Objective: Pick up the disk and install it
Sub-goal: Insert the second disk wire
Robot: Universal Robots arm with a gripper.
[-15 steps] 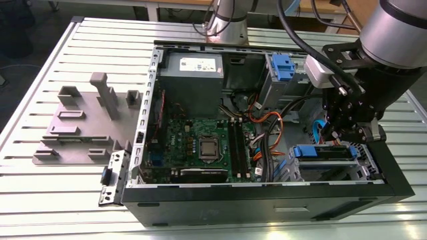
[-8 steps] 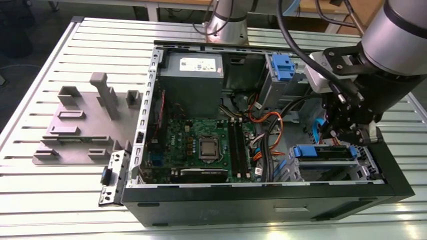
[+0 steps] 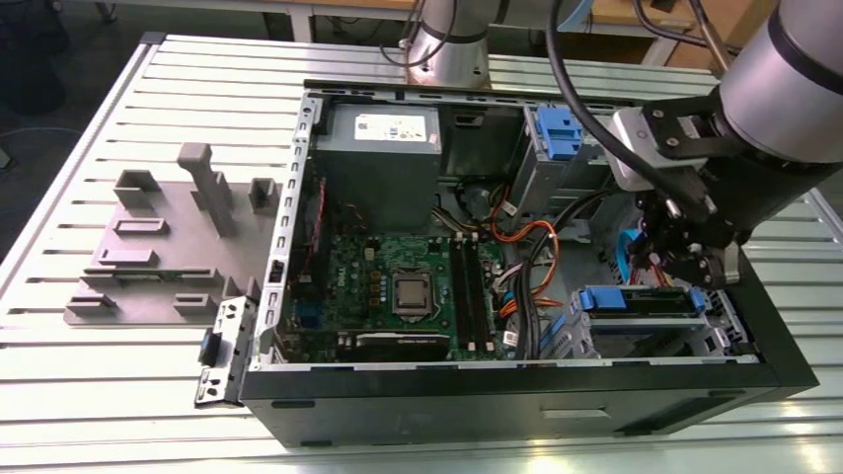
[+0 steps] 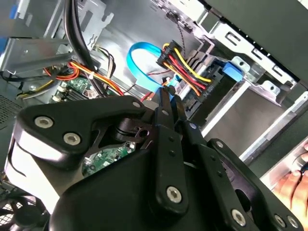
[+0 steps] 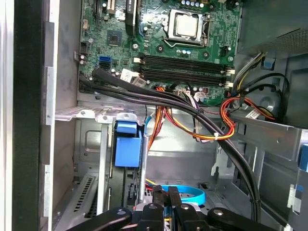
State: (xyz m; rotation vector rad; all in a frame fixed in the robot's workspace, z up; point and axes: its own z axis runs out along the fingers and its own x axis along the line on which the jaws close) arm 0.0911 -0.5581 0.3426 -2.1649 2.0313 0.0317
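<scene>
Your hand (image 4: 168, 96) is hanging closed on a cable's connector inside the computer case (image 3: 527, 400). The disk (image 3: 642, 304) is already sitting in its bay (image 3: 579, 341).

arm reaches down at the exterior view's right, gripper (image 4: 169, 98) fingers closed on a cable's connector

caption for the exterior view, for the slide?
Arm's gripper reaching into the open PC case at the exterior view's right, just above the blue-tabbed disk sitting in the drive bay.
</scene>
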